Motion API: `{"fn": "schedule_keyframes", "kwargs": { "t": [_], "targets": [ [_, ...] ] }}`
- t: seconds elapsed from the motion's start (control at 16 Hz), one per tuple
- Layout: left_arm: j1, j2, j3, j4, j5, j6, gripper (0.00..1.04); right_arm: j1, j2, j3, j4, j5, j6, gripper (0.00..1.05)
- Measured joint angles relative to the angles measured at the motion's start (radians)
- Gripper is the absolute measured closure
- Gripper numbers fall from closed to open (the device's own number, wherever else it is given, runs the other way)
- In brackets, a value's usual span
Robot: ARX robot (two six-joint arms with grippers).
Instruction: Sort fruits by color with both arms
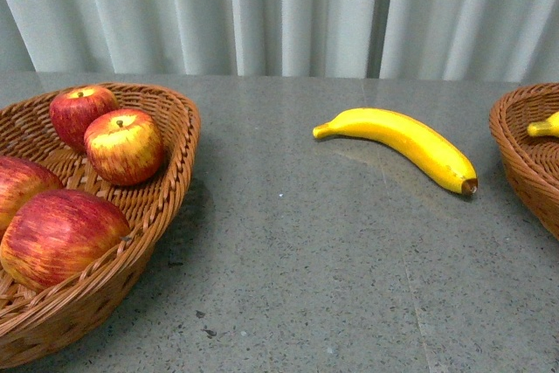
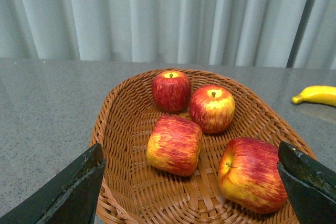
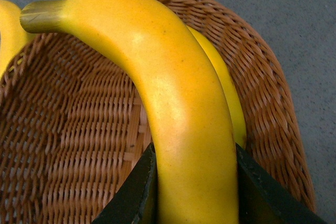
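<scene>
Several red apples with yellow streaks lie in a wicker basket [image 1: 170, 172] at the left; two stand at its back [image 1: 124, 146] [image 1: 80, 113]. In the left wrist view my left gripper [image 2: 191, 184] is open and empty above this basket [image 2: 126, 129], with apples [image 2: 174, 144] [image 2: 252, 174] between its fingers. One banana [image 1: 406, 141] lies on the grey table. My right gripper [image 3: 191, 192] is opening to let go of another banana [image 3: 173, 108] over a second wicker basket [image 3: 79, 129], where more bananas lie [image 3: 226, 87]. Neither arm shows in the front view.
The second basket's rim [image 1: 515, 159] shows at the right edge of the front view with a banana tip [image 1: 543, 127] inside. A pale curtain hangs behind the grey table [image 1: 306, 259]. The loose banana also shows in the left wrist view [image 2: 316, 95].
</scene>
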Motion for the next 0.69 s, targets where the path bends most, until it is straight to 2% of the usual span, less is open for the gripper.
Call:
{"fn": "schedule_keyframes", "kwargs": {
  "t": [0.19,0.37,0.5,0.69],
  "targets": [
    [0.0,0.0,0.0,0.0,0.0,0.0,0.07,0.01,-0.071,-0.035,-0.042,-0.042,-0.027,0.38],
    [0.0,0.0,0.0,0.0,0.0,0.0,0.07,0.083,-0.123,0.0,-0.064,-0.034,-0.005,0.05],
    [0.0,0.0,0.0,0.0,0.0,0.0,0.07,0.18,-0.138,0.055,-0.065,0.016,0.037,0.07],
    [0.0,0.0,0.0,0.0,0.0,0.0,0.07,0.415,-0.105,0.174,-0.048,0.143,0.096,0.07]
  ]
}}
